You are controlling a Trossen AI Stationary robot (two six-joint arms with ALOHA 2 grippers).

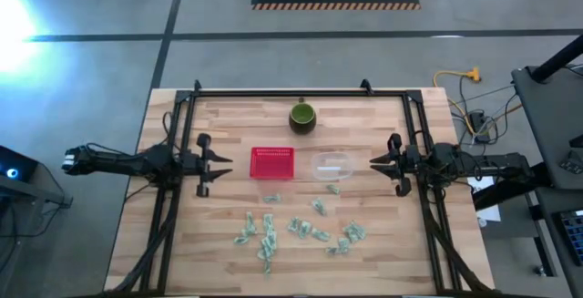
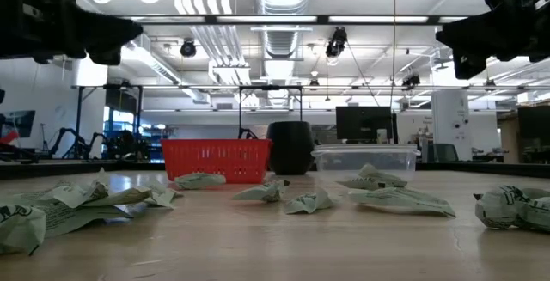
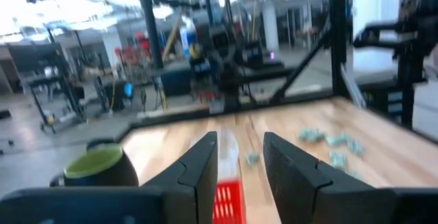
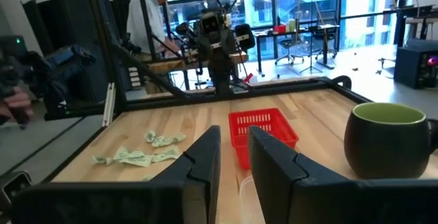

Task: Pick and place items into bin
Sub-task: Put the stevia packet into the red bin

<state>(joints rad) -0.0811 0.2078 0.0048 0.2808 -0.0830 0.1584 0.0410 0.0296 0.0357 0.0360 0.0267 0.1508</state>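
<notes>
Several small pale green-and-white wrapped items (image 1: pixel 301 230) lie scattered on the near half of the wooden table (image 1: pixel 182 271), also seen in the low view (image 2: pixel 309 201). A red basket (image 1: pixel 272 162) stands at the table's middle, with a clear plastic tub (image 1: pixel 332 166) just to its right. My left gripper (image 1: pixel 219 163) hovers level to the left of the basket. It is open, with nothing between its fingers (image 3: pixel 205 162). My right gripper (image 1: pixel 378 163) hovers level to the right of the tub. Its fingers (image 4: pixel 205 159) stand a little apart, with nothing between them.
A dark green round cup (image 1: pixel 302 116) stands beyond the basket toward the far edge. A black metal frame (image 1: pixel 301 93) runs along the table's far and side edges. A person (image 4: pixel 154 11) stands beyond the table's left side. Bare wood lies between basket and items.
</notes>
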